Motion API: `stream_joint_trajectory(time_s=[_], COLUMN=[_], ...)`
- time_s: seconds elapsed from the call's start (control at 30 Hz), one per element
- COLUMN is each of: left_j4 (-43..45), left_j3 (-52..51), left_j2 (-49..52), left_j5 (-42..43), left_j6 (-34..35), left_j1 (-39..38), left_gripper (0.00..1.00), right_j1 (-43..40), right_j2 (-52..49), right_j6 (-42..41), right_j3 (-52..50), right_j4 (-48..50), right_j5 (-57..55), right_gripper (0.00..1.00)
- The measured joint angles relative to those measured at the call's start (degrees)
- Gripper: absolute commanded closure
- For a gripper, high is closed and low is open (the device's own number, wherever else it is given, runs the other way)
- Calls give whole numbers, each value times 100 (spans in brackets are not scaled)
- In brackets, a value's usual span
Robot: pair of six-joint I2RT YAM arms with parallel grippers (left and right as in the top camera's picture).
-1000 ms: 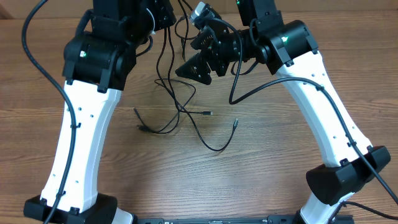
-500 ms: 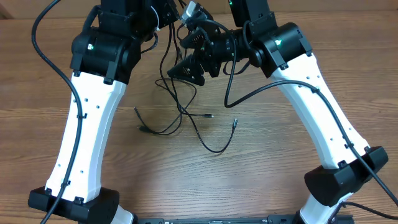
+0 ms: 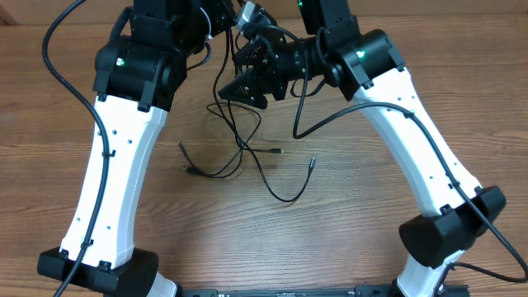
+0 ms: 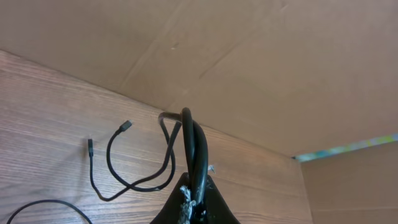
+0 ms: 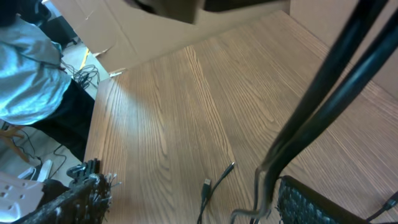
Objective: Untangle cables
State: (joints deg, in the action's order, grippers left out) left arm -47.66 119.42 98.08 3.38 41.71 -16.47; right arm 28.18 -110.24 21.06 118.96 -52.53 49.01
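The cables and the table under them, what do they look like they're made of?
The cables look like thin cords in a black rubber or plastic jacket, matte, since they bend in loose loops. The table shows a brown wood grain with a soft sheen. It could be laminate or veneer, I can't tell which.

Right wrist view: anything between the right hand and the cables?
Nothing visible. The cables hang inside the gap of the open right hand, off toward one finger, with loose cable ends on the table behind. The left hand is shut on a loop of them.
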Motion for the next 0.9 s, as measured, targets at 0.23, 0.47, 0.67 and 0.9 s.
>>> stream_joint_trajectory(time_s=[0.23,0.47,0.67,0.9], left_j4=[-546,-671,-682,-680], left_j3=[402,651,662,664], left_j2=[9,9,9,9], left_j5=[7,24,79,177], left_j6=[-2,13,35,81], left_j1=[352,509,509,509], left_gripper=[96,96,96,96], right_j1=[-2,-2,-2,-2], right_j2=[-188,-190,-190,-267], right_j6=[0,4,11,48], right_j3=[0,0,0,0], right_j4=[450,669,728,789], right_j5=[-39,-37,-168,-251], right_gripper=[15,15,15,42])
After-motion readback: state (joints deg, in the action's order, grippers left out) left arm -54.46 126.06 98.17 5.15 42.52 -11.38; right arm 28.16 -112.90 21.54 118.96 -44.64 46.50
